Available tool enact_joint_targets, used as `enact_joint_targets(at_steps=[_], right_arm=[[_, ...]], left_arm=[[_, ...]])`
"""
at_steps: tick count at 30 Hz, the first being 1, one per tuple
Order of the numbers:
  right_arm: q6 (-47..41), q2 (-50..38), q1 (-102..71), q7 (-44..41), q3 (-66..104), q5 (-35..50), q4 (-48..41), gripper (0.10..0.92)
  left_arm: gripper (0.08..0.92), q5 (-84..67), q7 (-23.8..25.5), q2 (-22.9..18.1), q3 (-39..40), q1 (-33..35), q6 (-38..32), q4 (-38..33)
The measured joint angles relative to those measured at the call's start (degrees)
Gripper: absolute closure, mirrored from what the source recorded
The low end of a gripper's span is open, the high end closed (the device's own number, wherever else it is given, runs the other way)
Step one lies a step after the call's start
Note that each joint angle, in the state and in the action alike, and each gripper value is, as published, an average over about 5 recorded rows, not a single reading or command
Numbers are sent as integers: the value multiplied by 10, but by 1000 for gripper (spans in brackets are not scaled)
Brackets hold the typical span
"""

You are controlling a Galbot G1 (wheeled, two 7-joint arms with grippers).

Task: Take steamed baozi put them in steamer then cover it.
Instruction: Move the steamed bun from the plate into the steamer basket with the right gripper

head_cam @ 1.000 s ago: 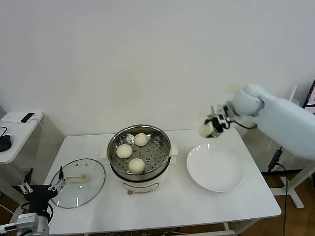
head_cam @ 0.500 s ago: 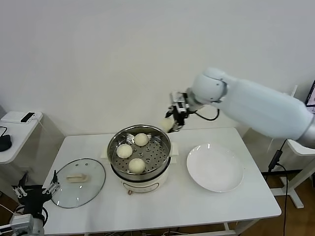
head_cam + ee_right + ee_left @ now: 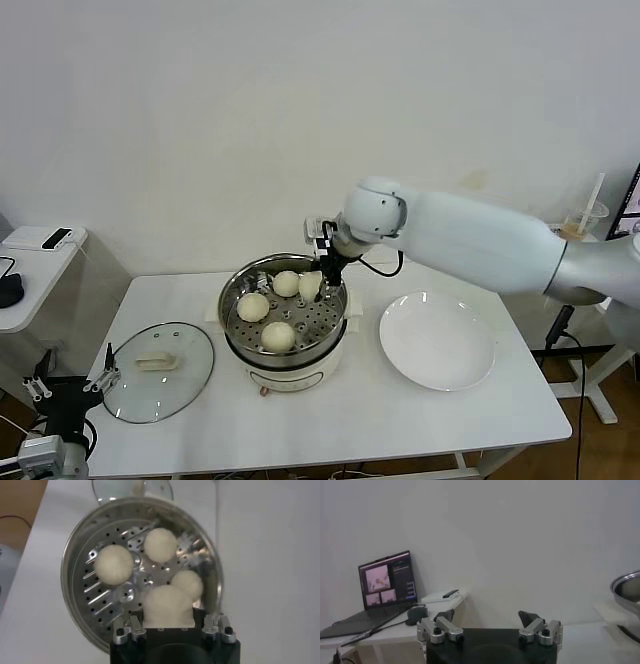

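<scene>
I see my right gripper (image 3: 318, 272) above the far right part of the steamer (image 3: 285, 352), holding the fourth baozi (image 3: 167, 606) between its fingers. Three baozi (image 3: 278, 335) already lie on the perforated tray (image 3: 107, 597). The glass cover (image 3: 160, 370) lies flat on the table (image 3: 400, 415), left of the steamer. My left gripper (image 3: 490, 625) waits low beside the table's left edge, jaws wide.

White table (image 3: 400, 410) with steamer (image 3: 285, 345), glass cover (image 3: 160, 372), white plate (image 3: 437, 342).
</scene>
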Motion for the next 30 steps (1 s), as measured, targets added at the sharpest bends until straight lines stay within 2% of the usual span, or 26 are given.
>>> enact_joint_targets(at_steps=[16,30], right_arm=[[8,33,-52,2,2,-48,-62,406],[12,49,-65,6,11,-52,-83,406]], left_arm=[[177,3,1,0,4,-9,0,1],[177,10,2,-1,10,-14,1,1]])
